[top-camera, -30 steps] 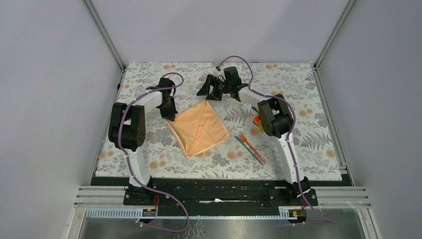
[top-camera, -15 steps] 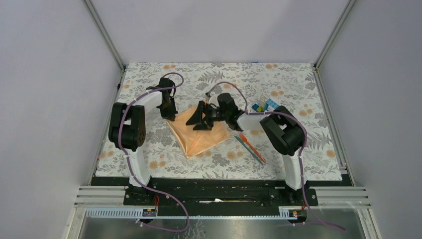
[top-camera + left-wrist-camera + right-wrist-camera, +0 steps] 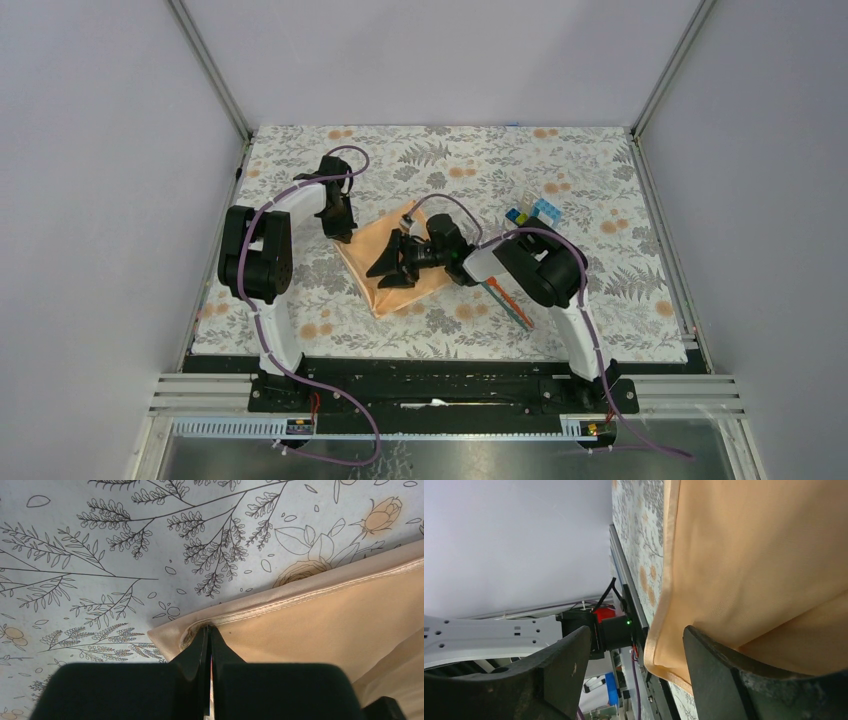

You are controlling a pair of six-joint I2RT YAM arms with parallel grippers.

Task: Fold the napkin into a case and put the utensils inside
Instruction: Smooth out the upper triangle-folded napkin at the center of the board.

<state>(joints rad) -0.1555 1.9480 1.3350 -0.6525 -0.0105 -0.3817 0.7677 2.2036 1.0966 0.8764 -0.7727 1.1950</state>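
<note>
I am clamping the napkin (image 3: 325, 610) at its corner toward the left edge of the bench (image 3: 640, 290) in my left end effector (image 3: 209, 632), my right end effector (image 3: 636, 635) hanging open over its middle.

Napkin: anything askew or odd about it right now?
Nothing damaged. The napkin lies turned diamond-wise to the edges of the mat, its left corner pinched in the shut left gripper, which puckers the hem there. The open right gripper is over its middle. The utensils lie partly hidden by the right arm.

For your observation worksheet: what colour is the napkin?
The napkin is plain peach-orange, with a slight sheen; the left wrist view shows it best.
</note>
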